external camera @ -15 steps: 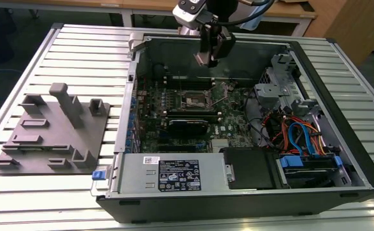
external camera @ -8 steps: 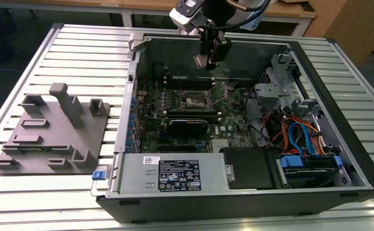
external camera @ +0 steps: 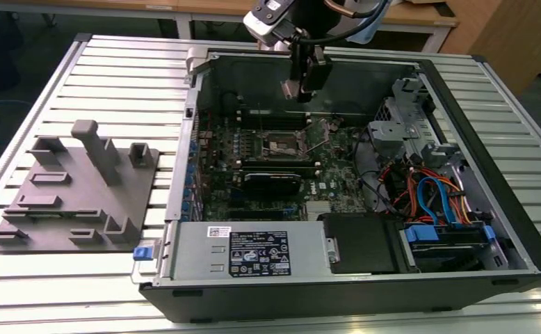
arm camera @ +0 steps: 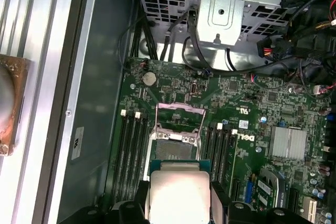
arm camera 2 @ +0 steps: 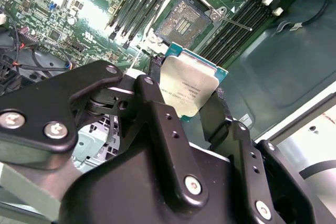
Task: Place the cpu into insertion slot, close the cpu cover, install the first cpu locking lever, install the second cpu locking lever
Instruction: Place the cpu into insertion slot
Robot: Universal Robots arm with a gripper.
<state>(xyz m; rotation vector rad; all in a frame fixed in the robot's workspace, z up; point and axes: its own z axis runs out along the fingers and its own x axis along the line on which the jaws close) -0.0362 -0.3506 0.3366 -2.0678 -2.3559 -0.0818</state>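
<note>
The small square cpu (arm camera 2: 189, 85) shows a smooth, pale silver-grey metal face with a dull sheen. The black gripper (external camera: 298, 94) looks matt, its screw heads shiny. The green circuit board (external camera: 340, 184) is glossy, the ribbed silvery metal tabletop (external camera: 122, 76) brushed, the grey moulded fixture plate (external camera: 76, 209) matt plastic.

A table (external camera: 57, 278) of pale silver metal slats, running lengthwise in ridges, carries everything here. The slats also show in the first wrist view (arm camera: 31, 35), beside the case wall. A large black computer case (external camera: 345, 299) with its side panel off lies flat on the table, open side up, covering the middle and the exterior view's right. On the exterior view's left, just beside the case, lies a flat grey plastic fixture plate (external camera: 76, 202) with several upright posts and low blocks rising from it.
</note>
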